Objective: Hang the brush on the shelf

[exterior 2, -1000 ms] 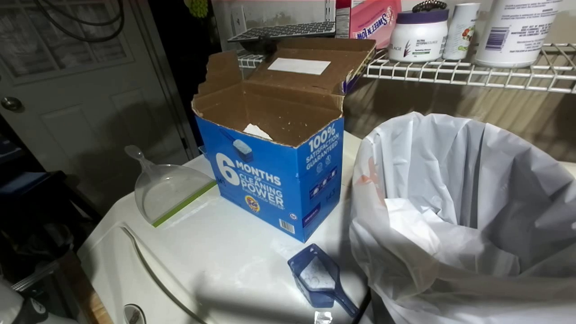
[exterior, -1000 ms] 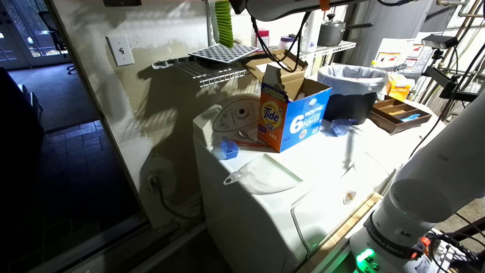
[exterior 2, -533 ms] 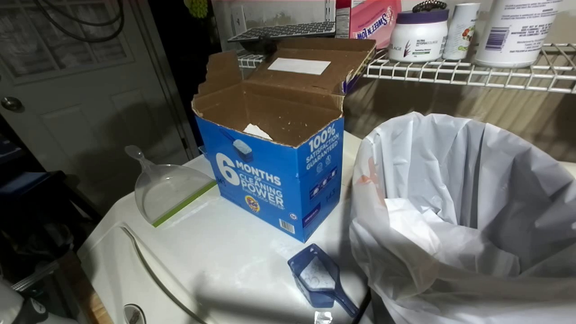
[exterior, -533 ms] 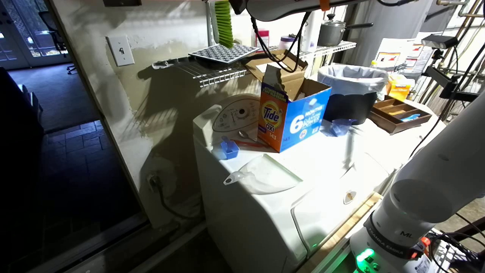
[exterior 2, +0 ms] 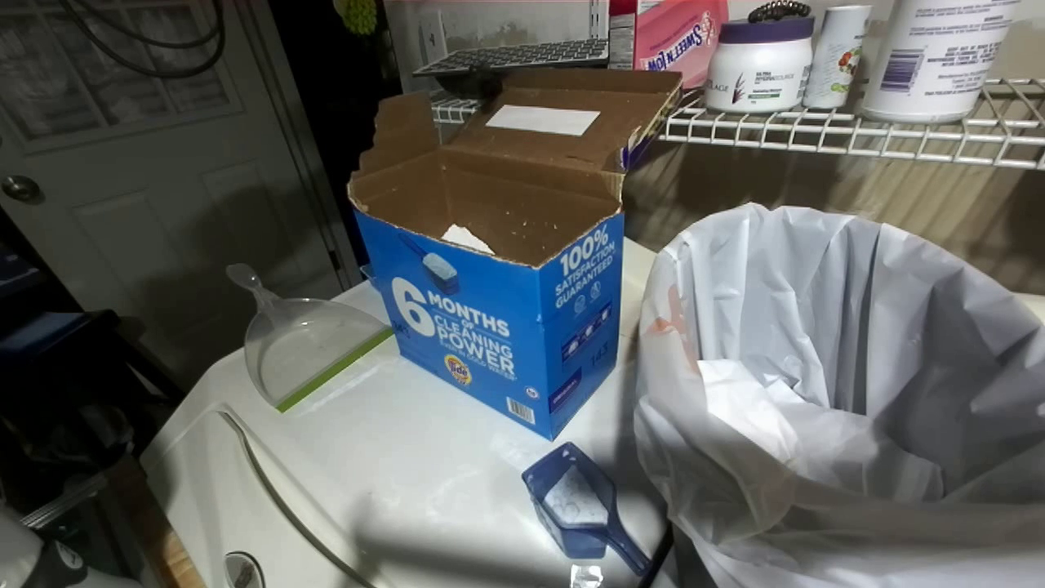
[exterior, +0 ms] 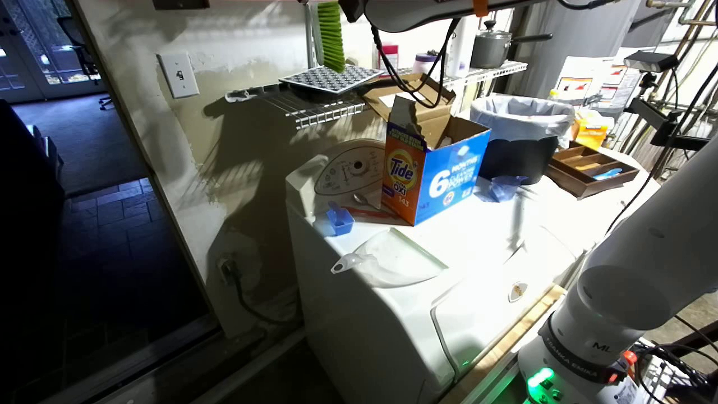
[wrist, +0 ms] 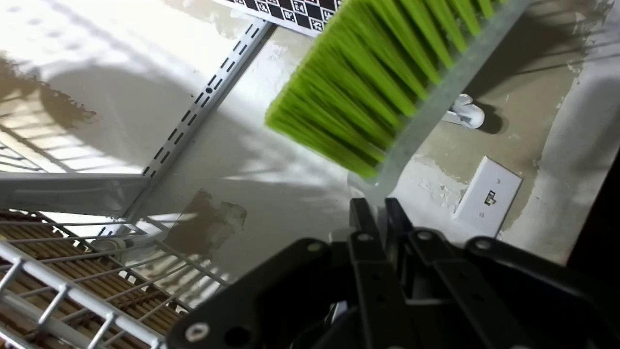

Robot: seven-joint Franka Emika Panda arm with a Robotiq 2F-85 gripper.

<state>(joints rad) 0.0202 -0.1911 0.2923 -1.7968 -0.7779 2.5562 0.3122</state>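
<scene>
Base: Diff vs. 1 s ago?

Me: Slight. In an exterior view, brush (exterior: 332,39) is a hair lower, bristle tips pointing right. Tide box (exterior: 435,174) & dustpan (exterior: 401,261) same pos.

Base: Fingers?

Me: My gripper (wrist: 378,203) has brush handle (wrist: 378,188) pinched btwn its fingertips (wrist: 359,213).

Base: Seen where?

Me: Wrist view only. Wire shelf (wrist: 86,299) fills lower L there, brush upper ctr-R, gap btwn in frame.

Base: Ext. adds?

Me: Box & dustpan, which wrist doesn't show. Bristles by checkered board (exterior: 331,78); can't say if touching. In an exterior view, just bristle tips (exterior 2: 357,16) at top edge.
</scene>
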